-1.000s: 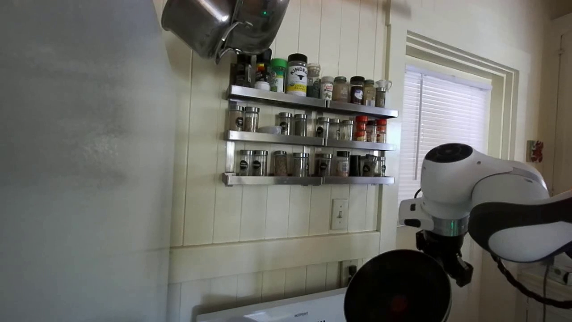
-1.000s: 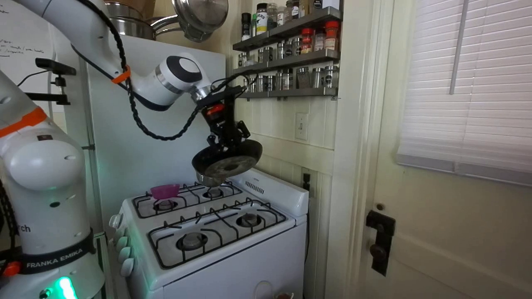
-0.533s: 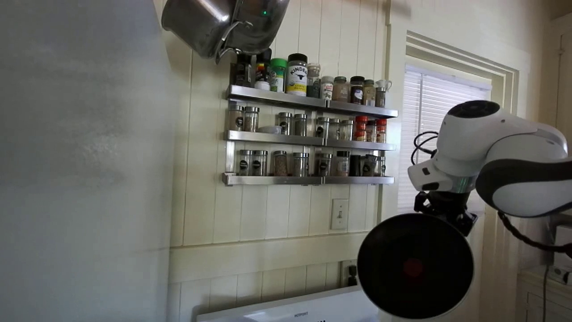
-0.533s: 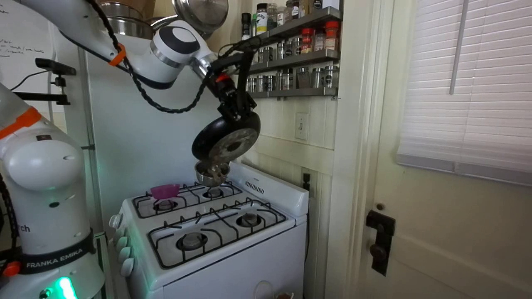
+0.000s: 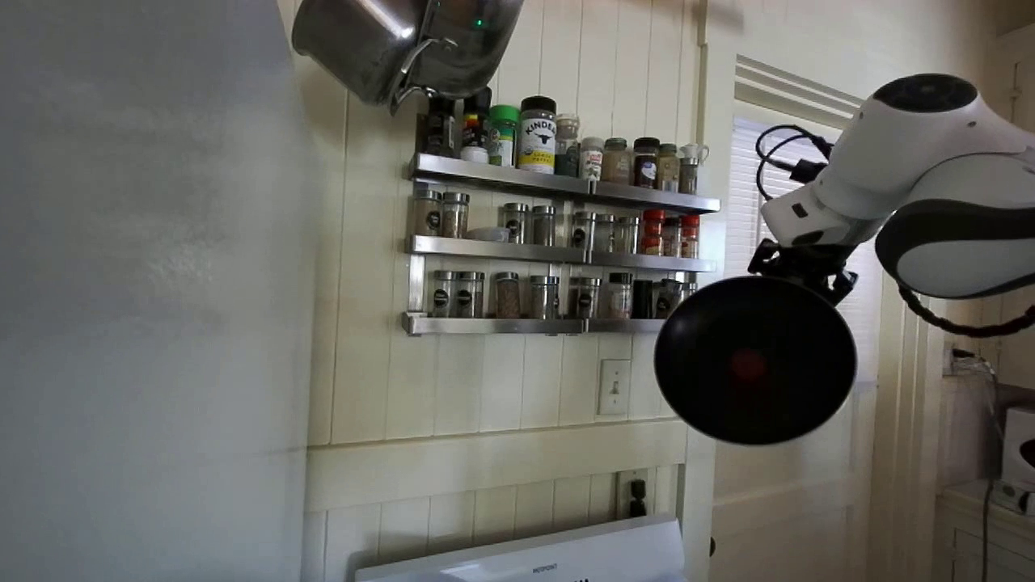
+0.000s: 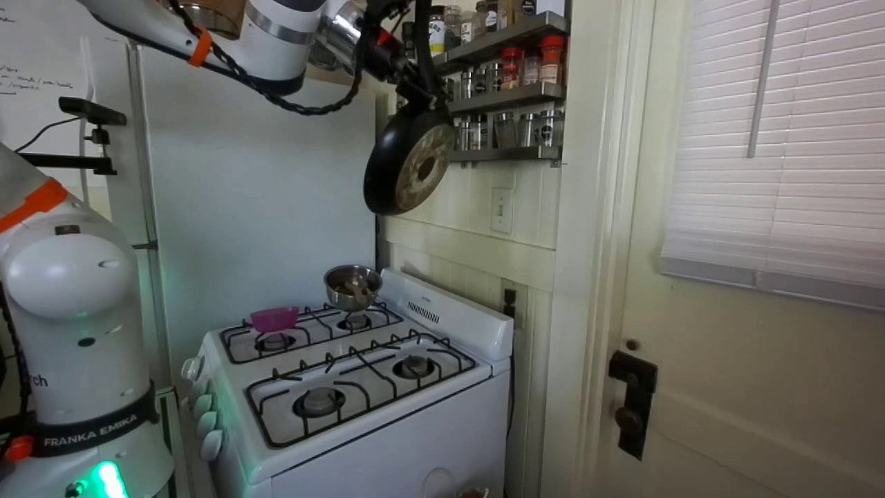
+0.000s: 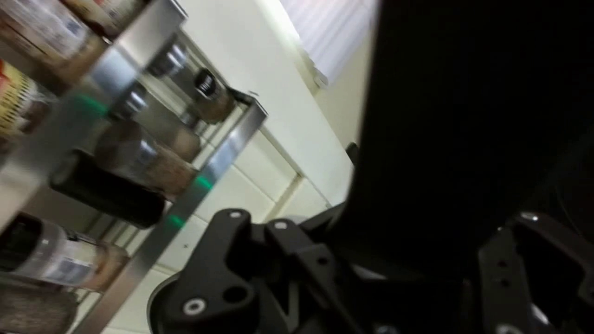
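Holding a round black frying pan point(image 6: 404, 163) up in the air, the robot's claw point(image 5: 803, 268) is closed on it at the pan's upper edge; the exact grip pt is lost among dark parts in the wrist view. The pan is tipped steeply, almost on edge, near the spice shelves point(image 5: 497, 250). In an exterior view its inside shows: dark, w/ a red spot point(image 5: 748, 364) mid-base & no food that can be seen. Its underside, w/ a stained metal disc point(image 6: 423, 168), also shows in an exterior view.

Lower down, well apart from the pan, a small steel pot point(image 6: 339, 301) stands toward the rear of the white gas stove point(image 6: 401, 449), over the back burner point(image 6: 355, 320) on the fridge point(image 6: 263, 194) side. It has brownish contents point(image 6: 354, 281); too small to tell what they are. A pink bowl point(image 6: 274, 319) sits over the front burner point(image 6: 275, 342) on that same side, its inside hidden.

Progress, judging by how things lie: emptying the pan into the pot looks done, or v. nearly, since the pan seems bare & the pot has stuff in it. Can't tell if bits cling to the pan. What's left, prob.: the pan isn't yet set down & the claw hasn't yet let go. Any part the pink bowl plays is unclear.
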Motion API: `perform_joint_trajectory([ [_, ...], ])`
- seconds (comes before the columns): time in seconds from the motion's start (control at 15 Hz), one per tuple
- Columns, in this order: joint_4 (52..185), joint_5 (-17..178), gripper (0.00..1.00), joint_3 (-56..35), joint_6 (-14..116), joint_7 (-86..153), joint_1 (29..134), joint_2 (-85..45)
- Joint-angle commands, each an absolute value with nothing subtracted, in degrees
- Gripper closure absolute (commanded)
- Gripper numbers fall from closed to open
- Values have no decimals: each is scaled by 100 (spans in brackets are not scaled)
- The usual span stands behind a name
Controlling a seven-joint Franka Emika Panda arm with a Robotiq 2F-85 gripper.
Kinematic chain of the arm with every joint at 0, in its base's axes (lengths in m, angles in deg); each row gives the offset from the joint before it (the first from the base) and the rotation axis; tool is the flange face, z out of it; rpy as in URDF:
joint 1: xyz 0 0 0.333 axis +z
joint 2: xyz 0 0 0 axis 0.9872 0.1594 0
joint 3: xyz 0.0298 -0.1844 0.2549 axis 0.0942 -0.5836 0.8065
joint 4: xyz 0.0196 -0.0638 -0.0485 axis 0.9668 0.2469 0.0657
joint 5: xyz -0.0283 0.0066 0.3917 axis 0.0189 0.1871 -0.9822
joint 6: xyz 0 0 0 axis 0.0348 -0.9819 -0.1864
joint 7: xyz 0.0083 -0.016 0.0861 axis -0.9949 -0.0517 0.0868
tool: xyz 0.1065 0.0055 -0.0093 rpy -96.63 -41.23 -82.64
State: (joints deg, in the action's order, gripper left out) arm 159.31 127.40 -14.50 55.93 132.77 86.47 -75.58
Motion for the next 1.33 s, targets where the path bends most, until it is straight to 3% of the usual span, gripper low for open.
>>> perform_joint_trajectory([
  [0.0,15418,13062,97,-1445,6483,13176,8439,-7395],
  [0.2,15162,12879,97,-1300,6709,12620,8229,-7302],
  [0.27,15440,12802,89,-1381,6508,13036,8375,-7430],
  [0.47,15311,12817,89,-1326,6535,12785,8305,-7364],
  [0.53,15311,12818,97,-1325,6535,12761,8299,-7351],
  [1.2,14826,12267,97,-2519,5799,16802,10316,-7458],
  [1.27,14624,11972,97,-2217,6198,17095,9711,-7302],
])
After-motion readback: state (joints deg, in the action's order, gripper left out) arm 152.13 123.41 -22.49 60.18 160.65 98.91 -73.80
